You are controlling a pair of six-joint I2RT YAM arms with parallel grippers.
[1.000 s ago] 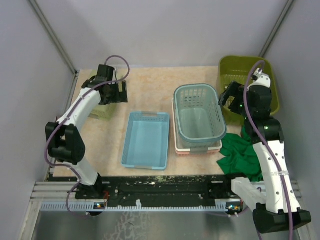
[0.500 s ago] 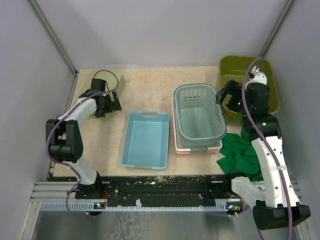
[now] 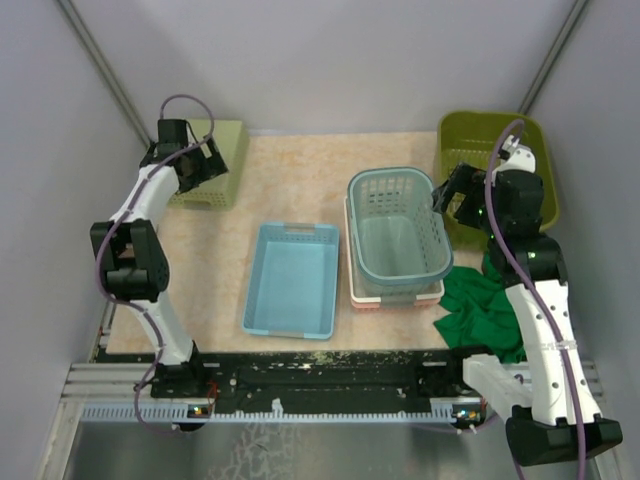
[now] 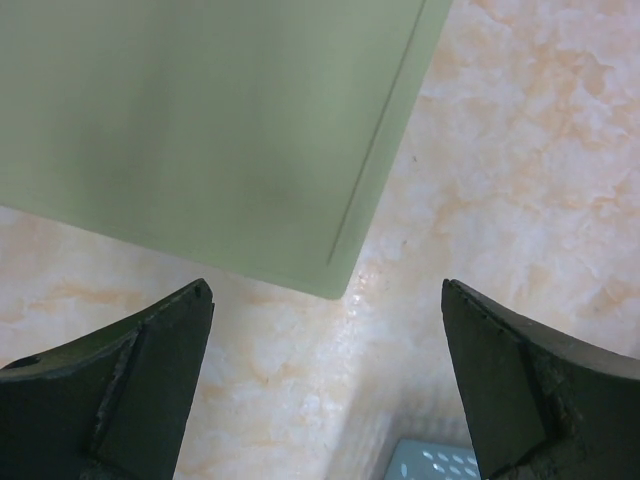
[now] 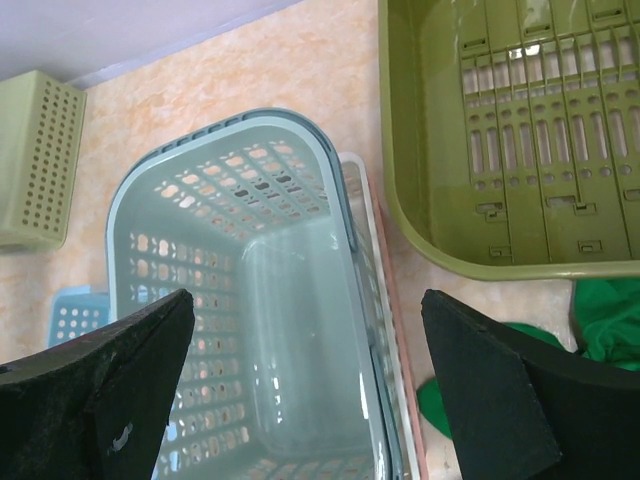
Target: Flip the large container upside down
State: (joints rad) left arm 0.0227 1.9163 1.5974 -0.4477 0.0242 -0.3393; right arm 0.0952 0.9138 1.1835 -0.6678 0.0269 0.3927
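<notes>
Olive-green plastic lay ahead and to the right of my right claw [image 3: 455, 195], where a tub stood mouth up in the far right corner of the counter [image 3: 300, 180]. Its slotted base [image 5: 520, 150] showed plainly in the wrist view. The right claw [image 5: 305, 300] hung spread wide and empty, apart from the tub's rim, with the teal basket [image 5: 250, 300] directly beneath it. My left claw [image 3: 195, 165], also spread and holding nothing, hovered well off to the left. The large container, a pale-green box [image 4: 200, 120], lay bottom up just ahead of it.

By my reading, the turning was done, with nothing gripped and the box upside down. The next move would call for drawing the left claw away from the upturned box. The olive tub would stay mouth up.

Room looked tight. The booth walls [image 3: 600, 150] closed in beyond and to the right of the right claw. A green cloth [image 3: 480, 305] was bunched on the near side, behind the claw, and the basket [image 3: 398, 235] crowded the left. The nearest bare counter lay to the claw's left, past the basket and beyond the blue tray [image 3: 292, 278].
</notes>
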